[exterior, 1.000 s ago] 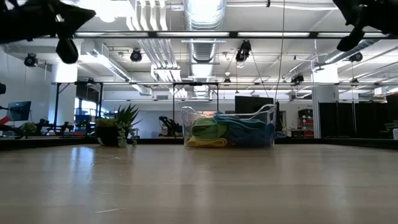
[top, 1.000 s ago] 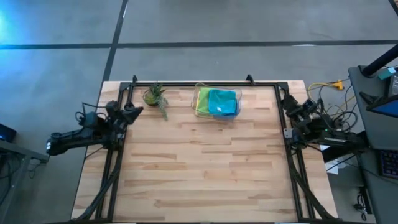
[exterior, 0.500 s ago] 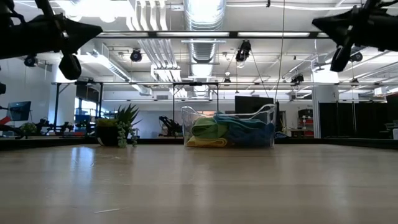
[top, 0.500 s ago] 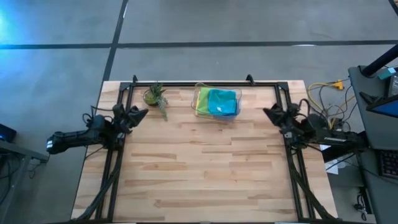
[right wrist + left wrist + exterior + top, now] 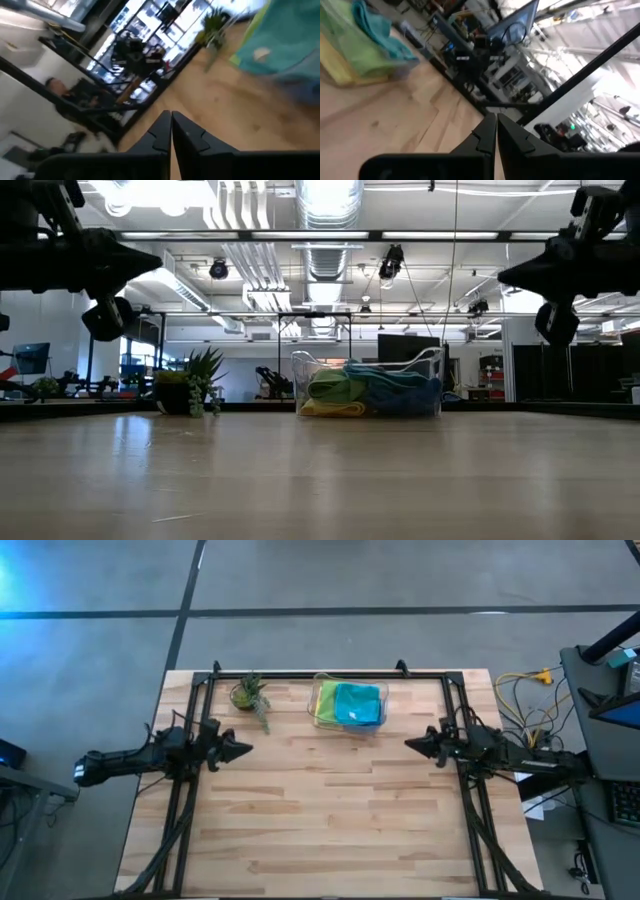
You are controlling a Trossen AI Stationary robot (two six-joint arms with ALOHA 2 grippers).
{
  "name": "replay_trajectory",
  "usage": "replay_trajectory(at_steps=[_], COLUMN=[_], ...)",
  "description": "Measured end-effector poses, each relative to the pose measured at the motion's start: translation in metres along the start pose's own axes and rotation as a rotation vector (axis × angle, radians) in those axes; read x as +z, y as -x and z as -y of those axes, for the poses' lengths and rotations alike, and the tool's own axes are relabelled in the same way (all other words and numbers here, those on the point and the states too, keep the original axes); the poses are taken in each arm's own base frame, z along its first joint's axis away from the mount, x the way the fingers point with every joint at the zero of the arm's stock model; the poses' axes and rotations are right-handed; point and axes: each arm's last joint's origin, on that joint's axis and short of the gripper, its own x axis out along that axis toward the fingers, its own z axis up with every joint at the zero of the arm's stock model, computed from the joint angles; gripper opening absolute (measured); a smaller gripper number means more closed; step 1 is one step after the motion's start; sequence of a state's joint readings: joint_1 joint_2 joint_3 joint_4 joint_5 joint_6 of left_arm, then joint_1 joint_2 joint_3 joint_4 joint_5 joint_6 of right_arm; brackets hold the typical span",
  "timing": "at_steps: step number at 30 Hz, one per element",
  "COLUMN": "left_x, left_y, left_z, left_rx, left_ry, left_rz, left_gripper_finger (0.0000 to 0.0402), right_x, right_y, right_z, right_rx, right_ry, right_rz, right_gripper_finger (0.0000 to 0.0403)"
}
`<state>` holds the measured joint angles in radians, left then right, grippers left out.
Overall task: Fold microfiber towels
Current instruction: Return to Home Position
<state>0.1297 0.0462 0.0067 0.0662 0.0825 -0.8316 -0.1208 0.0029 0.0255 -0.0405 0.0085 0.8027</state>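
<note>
My left end effector hangs over the left side of the counter, pointing inward toward the middle. In my left wrist view its two dark fingers lie pressed together with nothing between them. My right end effector mirrors it over the right side, pointing back toward the left one. Its fingers are likewise pressed together and hold nothing. The two tips are well apart, with bare wood between them, and both ride above the surface in the low view.

The towels all sit in the clear bin at the far edge of the counter, near its middle. From above, the teal towel lies on top toward the right. The lime green towel shows beside it on the left. Through the bin wall, the yellow towel lies at the bottom under the green. A darker blue fold sits below the teal.

A small potted plant stands left of the bin, apart from it.
</note>
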Motion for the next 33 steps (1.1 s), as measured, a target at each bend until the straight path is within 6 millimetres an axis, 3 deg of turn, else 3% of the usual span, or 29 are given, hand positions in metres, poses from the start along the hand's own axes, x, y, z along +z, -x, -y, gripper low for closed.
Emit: replay_trajectory(at_steps=[3,10,33], left_x=[-0.0010,-0.0017,-0.0017], left_y=[-0.0009,-0.0017,-0.0016], left_z=[-0.0010,-0.0018,-0.0020], left_rx=[0.009,0.017,0.016], left_ry=[0.001,0.002,0.001], left_rz=[-0.015,-0.022,-0.018], left_gripper_finger=[0.0000,0.0000,0.0000], right_x=[-0.0016,-0.0034,-0.0034], right_y=[-0.0017,-0.0036,-0.0036], right_z=[0.0004,0.0023,0.0023], right_rx=[0.000,-0.021,-0.022], right_ry=[-0.068,0.046,0.044], right_rz=[-0.038,-0.059,-0.058], right_gripper_finger=[0.0008,0.0008,0.0008])
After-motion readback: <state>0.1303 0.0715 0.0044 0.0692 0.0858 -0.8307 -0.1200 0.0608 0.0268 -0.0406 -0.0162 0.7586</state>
